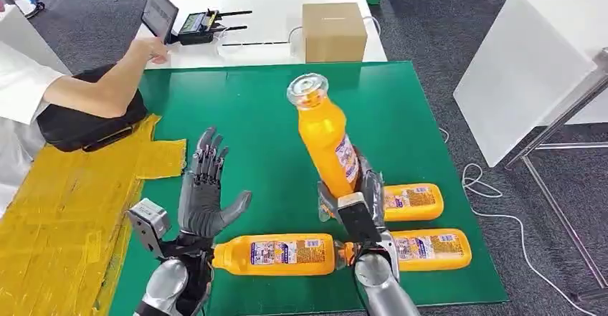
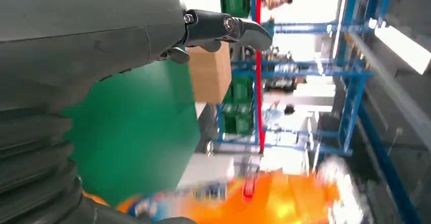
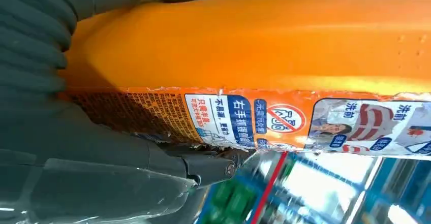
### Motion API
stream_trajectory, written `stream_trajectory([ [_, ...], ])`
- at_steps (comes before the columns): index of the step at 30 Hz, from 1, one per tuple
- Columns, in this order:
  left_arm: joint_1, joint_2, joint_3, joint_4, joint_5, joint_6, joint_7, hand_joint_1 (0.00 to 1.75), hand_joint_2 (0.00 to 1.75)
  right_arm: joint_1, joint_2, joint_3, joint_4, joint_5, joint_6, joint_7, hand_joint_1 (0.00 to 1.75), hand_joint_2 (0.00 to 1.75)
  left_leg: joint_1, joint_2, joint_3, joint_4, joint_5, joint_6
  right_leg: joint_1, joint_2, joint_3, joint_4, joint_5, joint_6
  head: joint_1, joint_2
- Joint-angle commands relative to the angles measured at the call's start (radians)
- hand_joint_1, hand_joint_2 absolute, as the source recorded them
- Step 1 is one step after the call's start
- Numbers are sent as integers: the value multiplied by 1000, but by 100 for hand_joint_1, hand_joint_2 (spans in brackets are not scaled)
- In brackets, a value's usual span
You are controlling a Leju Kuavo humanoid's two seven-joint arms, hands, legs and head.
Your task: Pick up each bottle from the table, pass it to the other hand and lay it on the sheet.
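Observation:
My right hand (image 1: pixel 358 198) grips an orange bottle (image 1: pixel 326 140) by its lower body and holds it upright above the green mat, its clear cap toward the far side. In the right wrist view that bottle (image 3: pixel 264 46) and its label lie against my hand (image 3: pixel 76 148). My left hand (image 1: pixel 204 187) stands open to the left of it, palm toward the bottle, fingers spread and empty; the left wrist view shows its fingers (image 2: pixel 223 28) with the blurred orange bottle (image 2: pixel 274 201) beyond. Three more orange bottles lie on the mat: one (image 1: pixel 276 253) between my arms, two (image 1: pixel 412 201) (image 1: pixel 434 248) at the right.
A yellow sheet (image 1: pixel 64 216) covers the table's left part. A person's arm (image 1: pixel 107 79) and a black bag (image 1: pixel 86 126) lie at the far left. A cardboard box (image 1: pixel 333 31), a tablet (image 1: pixel 159 13) and a device with antennas (image 1: pixel 201 26) stand on the white table behind.

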Motion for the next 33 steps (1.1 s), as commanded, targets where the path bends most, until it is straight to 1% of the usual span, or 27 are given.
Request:
stream_trajectory([
  [1,-83,54,-74,110,-6,-41,8,0,175,-135,-9,172,213,35,28,28,175,175,1,1,4,-3,0,-1,1,0,4,-3,1,1,0,0],
  [3,-94,53,-78,126,-2,-55,10,0,175,-160,2,193,254,47,24,34,175,175,0,0,2,-1,0,0,0,0,1,-1,1,0,0,0],
  [6,-99,52,-78,135,4,-66,9,0,175,-175,10,218,283,66,22,35,175,175,1,0,3,-2,0,-1,1,0,3,-2,1,1,0,0],
  [11,-104,49,-77,141,14,-78,10,0,175,-185,23,250,309,102,4,43,175,175,1,0,3,-1,0,-1,1,0,2,-2,0,0,0,0],
  [15,-115,42,-74,160,31,-99,14,0,175,-210,39,332,374,203,-42,58,175,175,1,0,4,-2,0,-1,1,0,3,-2,0,1,0,0],
  [18,-118,40,-72,167,37,-105,15,0,175,-204,43,360,384,227,-53,49,175,175,1,0,3,-1,0,-1,1,0,3,-2,0,0,0,0],
  [21,-127,38,-63,186,62,-124,18,0,175,-183,30,410,361,247,-31,18,175,175,0,-1,3,-1,0,-1,0,-1,2,-1,0,0,0,0],
  [25,-130,38,-61,191,64,-125,18,0,175,-176,29,412,357,246,-33,15,175,175,1,-1,4,-1,0,-1,1,-2,3,-2,0,1,2,0],
  [26,-130,38,-61,191,64,-125,18,0,175,-176,29,412,357,246,-33,15,175,175,1,0,2,-1,0,-1,1,0,1,-1,0,0,-1,0],
  [27,-130,38,-61,191,64,-125,18,0,175,-178,27,412,357,246,-32,15,175,175,1,-2,4,-2,0,-1,1,-2,3,-2,0,1,-1,0],
  [29,-130,38,-61,191,64,-125,18,0,175,-178,27,412,357,246,-32,15,175,175,0,-2,2,-1,0,0,1,-2,1,-1,0,1,0,0],
  [30,-131,35,-58,195,74,-130,19,0,175,-178,22,421,348,249,-31,4,175,175,2,-4,4,-2,0,-1,2,-4,5,-3,0,1,0,0],
  [31,-133,33,-55,200,83,-135,21,0,175,-176,20,427,344,252,-33,-3,175,175,0,-2,2,-1,0,-1,1,-2,2,-1,0,1,0,0],
  [33,-137,29,-44,216,109,-144,27,0,175,-168,16,437,336,261,-50,-14,175,175,1,-2,2,-1,0,-1,1,-2,2,-2,0,1,0,0],
])
